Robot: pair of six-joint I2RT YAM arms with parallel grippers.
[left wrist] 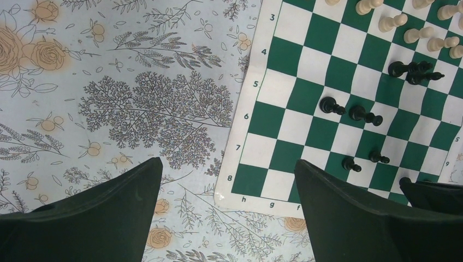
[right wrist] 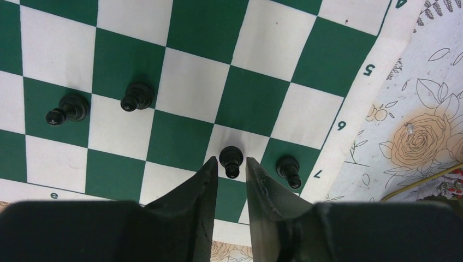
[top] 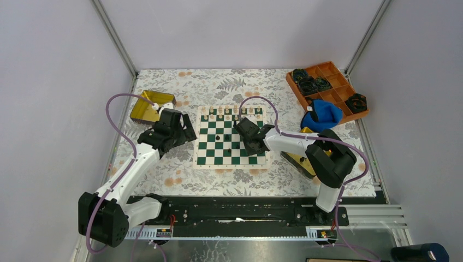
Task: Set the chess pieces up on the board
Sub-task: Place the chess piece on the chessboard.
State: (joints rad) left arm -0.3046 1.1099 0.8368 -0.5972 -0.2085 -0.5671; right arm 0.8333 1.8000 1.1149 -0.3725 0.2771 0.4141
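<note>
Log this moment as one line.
left fingers open, empty | right fingers flanking black pawn on board | setup unfinished

Bright, even light fr. above; soft shadows; sharp pics

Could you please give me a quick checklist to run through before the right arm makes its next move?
1. Black pawn upright on the board: ok.
2. Right gripper jaws parted, slim gaps beside the pawn: ok.
3. Neighbouring pawn clear of the retreat path: cannot tell, it stands close.
4. Left gripper open, empty, over the board's edge: ok.
5. Black side fully set: not ok, few black pieces placed.
</note>
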